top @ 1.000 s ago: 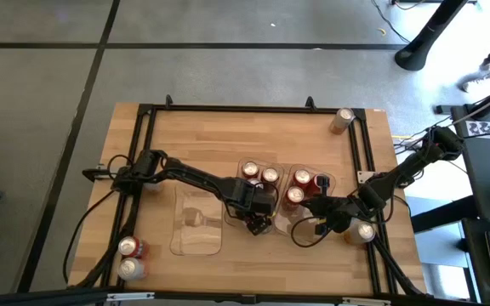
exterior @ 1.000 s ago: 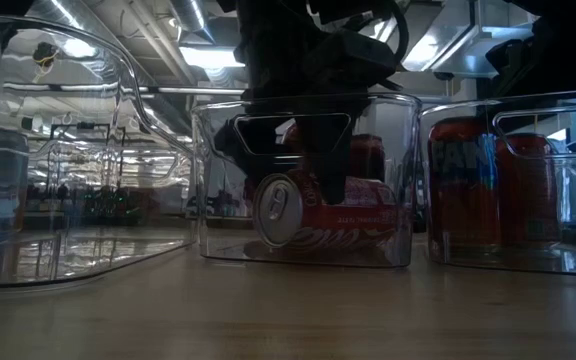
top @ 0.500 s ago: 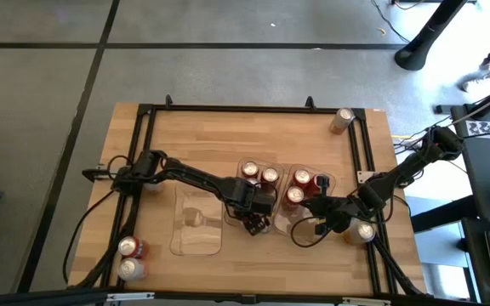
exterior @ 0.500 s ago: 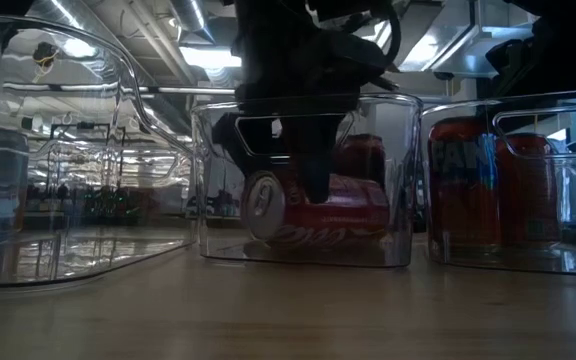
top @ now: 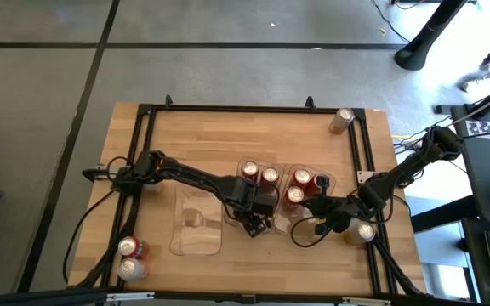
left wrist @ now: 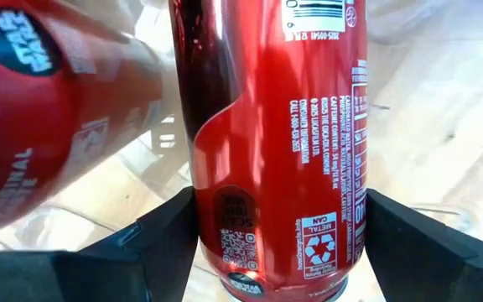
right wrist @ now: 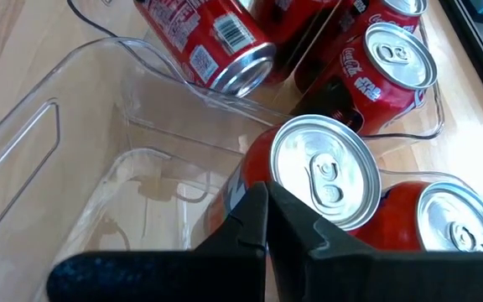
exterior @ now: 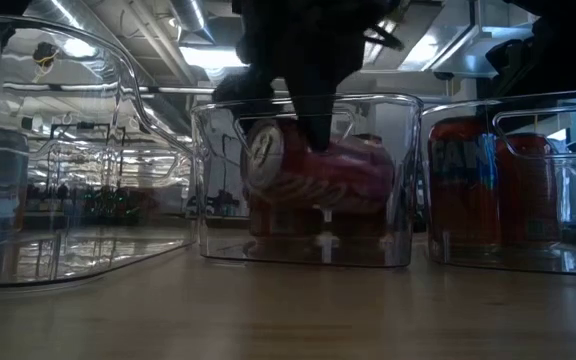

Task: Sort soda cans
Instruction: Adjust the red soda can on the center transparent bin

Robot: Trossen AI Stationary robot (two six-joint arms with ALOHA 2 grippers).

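In the low view, a clear tray [exterior: 303,250] stands nearest on the counter [exterior: 288,310]. Inside it a red can [exterior: 313,172] is held on its side, lifted off the tray floor, clamped between the fingers of the left pincer [exterior: 298,95] — seen close in its wrist view [left wrist: 279,134]. Farther right, the right pincer [top: 321,219] is closed on nothing above upright cans [right wrist: 324,180] in a neighbouring tray — more cans [top: 130,257] stand at the counter's edges.
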